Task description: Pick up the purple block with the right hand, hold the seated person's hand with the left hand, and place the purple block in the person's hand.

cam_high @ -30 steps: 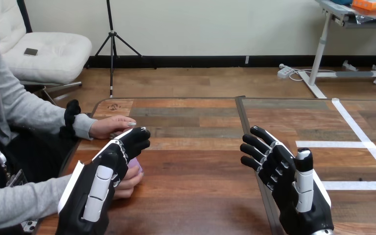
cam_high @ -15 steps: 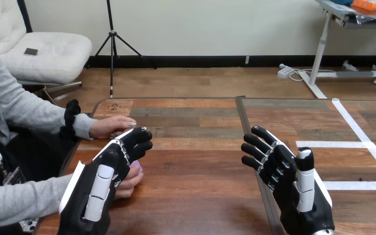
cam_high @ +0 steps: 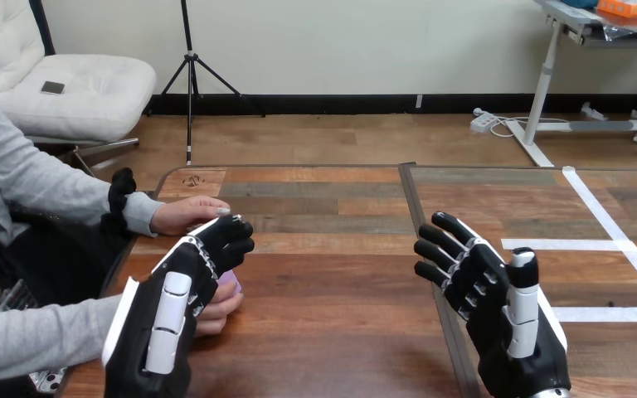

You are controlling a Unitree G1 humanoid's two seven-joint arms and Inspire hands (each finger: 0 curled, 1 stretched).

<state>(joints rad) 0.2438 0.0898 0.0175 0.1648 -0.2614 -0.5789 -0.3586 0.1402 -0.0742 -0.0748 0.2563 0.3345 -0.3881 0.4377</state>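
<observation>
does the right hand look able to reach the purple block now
Probably not cleanly: the purple block sits in the person's nearer hand, mostly covered by the left hand. The right hand is open, far across the table.

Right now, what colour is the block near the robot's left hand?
Purple; the block shows best in the head view.

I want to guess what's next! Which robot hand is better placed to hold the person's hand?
Probably left: the left hand is right beside the person's nearer hand with the purple block; the right hand hangs open, apart.
</observation>
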